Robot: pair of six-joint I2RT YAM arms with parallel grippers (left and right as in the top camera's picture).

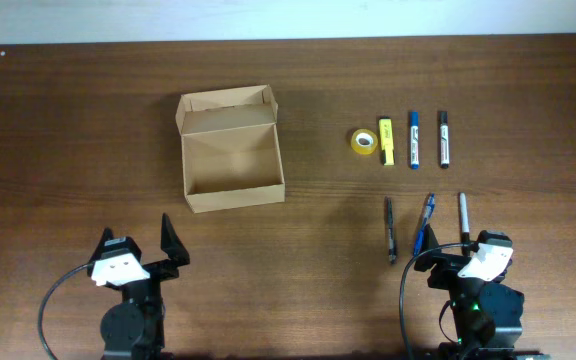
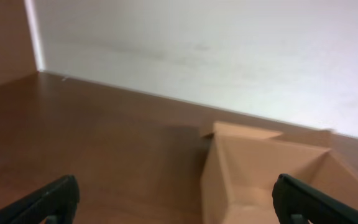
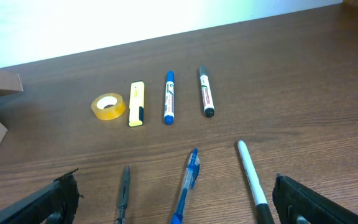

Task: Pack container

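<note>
Container (image 1: 230,150): plain tan cardboard box, lid flap folded back, open upward. Left hand (image 2: 176,190), spread wide and holding nothing, has the box near, ahead and slightly rightward on the table (image 1: 68,150). Right hand (image 3: 176,193), likewise wide, lies well apart.

No legible txt anywhere. Blue marker (image 3: 168,98) & black marker (image 3: 206,93) have labels. Print too small to read.
</note>
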